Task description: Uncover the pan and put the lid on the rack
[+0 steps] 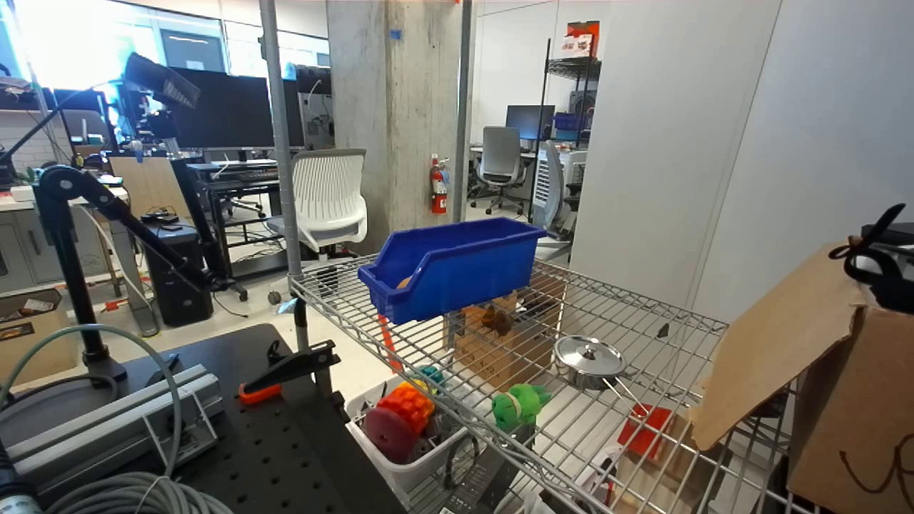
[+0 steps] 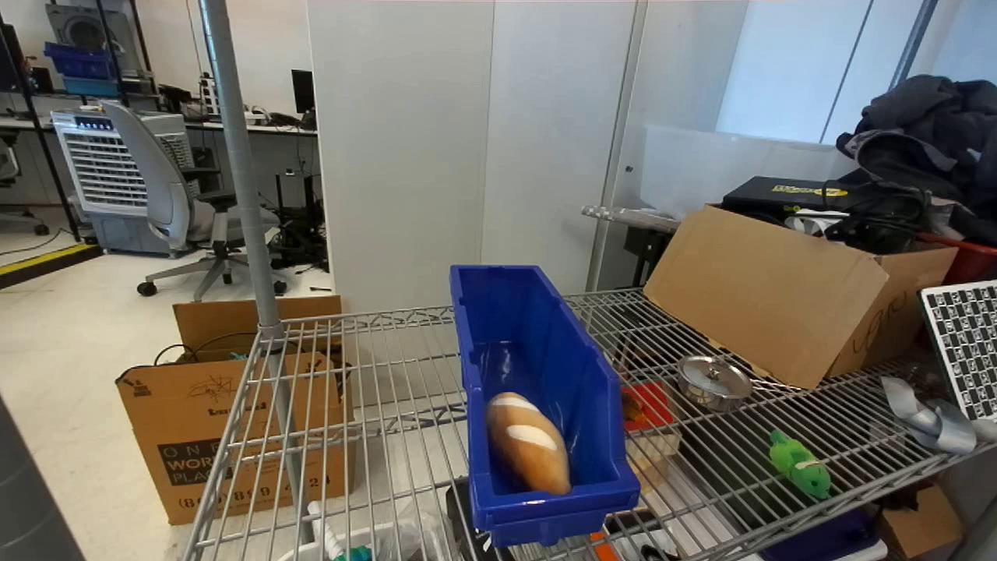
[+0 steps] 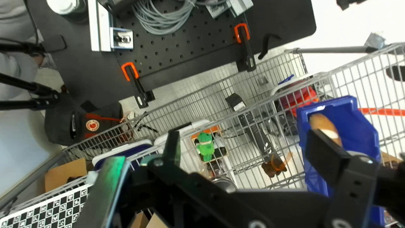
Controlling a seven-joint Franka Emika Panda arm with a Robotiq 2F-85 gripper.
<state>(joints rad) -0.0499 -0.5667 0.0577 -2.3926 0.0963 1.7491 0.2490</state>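
Note:
The shiny silver pan (image 1: pixel 587 377) stands on the wire rack (image 1: pixel 500 444), its thin handle pointing away from the blue bin. The round lid (image 1: pixel 589 351), with a small knob, lies on top of the pan. In an exterior view the pan (image 2: pixel 710 399) and lid (image 2: pixel 715 375) show near the cardboard box. In the wrist view a part of the covered pan (image 3: pixel 225 183) shows; the gripper body hides the rest. My gripper (image 3: pixel 250 148) is open wide and empty, above the rack (image 3: pixel 253 106). It is out of view in both exterior views.
A blue bin (image 1: pixel 464 278) with a bread-like toy (image 2: pixel 530 444) stands on the rack. A green frog toy (image 2: pixel 798 465) and a brown toy (image 3: pixel 273 166) lie there too. A cardboard box (image 2: pixel 763 300) stands behind the pan. A checkered board (image 2: pixel 966 351) is at the side.

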